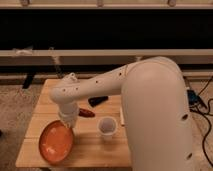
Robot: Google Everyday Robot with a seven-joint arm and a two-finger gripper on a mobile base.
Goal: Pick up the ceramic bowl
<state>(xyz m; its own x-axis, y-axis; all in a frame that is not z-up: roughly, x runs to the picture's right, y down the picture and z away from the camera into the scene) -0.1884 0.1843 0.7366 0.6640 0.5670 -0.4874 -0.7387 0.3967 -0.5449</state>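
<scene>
My arm (107, 85) reaches out from the right and bends down over the left half of the wooden tabletop (95, 150). My claw (67, 120) hangs at its end, pointing down at the upper right rim of the ceramic bowl (56, 142). My claw is clenched, but the wrist housing covers the fingers, so I cannot tell whether it actually has the rim.

The ceramic bowl is at the front left part of the tabletop, near the front edge. It is wide, shallow and orange-red, and its face looks tipped toward the camera, with the right rim highest just under my claw. Whether its lower edge touches the wood I cannot tell.

A small white cup (107, 126) stands upright to the right of the bowl, apart from it. Between the cup and my claw, a little farther back, lies a small reddish object (86, 113). Behind that, a dark flat object (97, 101) lies on the wood, partly under my arm.
</scene>
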